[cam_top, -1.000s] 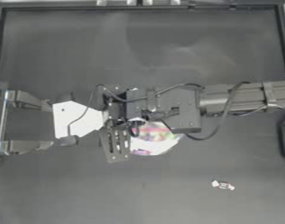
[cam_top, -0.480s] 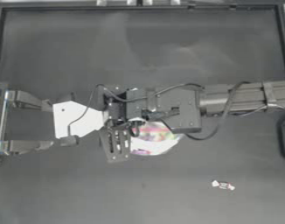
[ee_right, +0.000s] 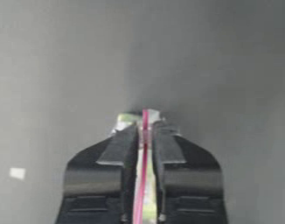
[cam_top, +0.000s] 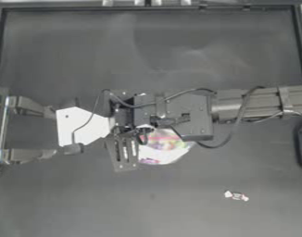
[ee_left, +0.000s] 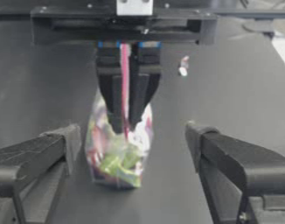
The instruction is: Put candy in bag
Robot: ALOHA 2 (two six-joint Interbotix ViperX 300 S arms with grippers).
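Bag-opening step. Right gripper (cam_top: 141,134) mid-frame, clamped on bag (cam_top: 161,147) seal; left gripper (ee_left: 130,144) wide, facing it. Candy (cam_top: 235,196) lower right, untouched. Next: grab opposite lip, part mouth.

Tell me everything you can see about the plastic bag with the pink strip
The bag is a small clear plastic zip pouch with colourful sweets showing through and a pink seal strip along its mouth. The right gripper is shut on that strip, and the bag's body hangs below the jaws. The left gripper is open just beside it, one finger on each side, not touching. It sits near the table's middle, and the candy lies apart, outside it.
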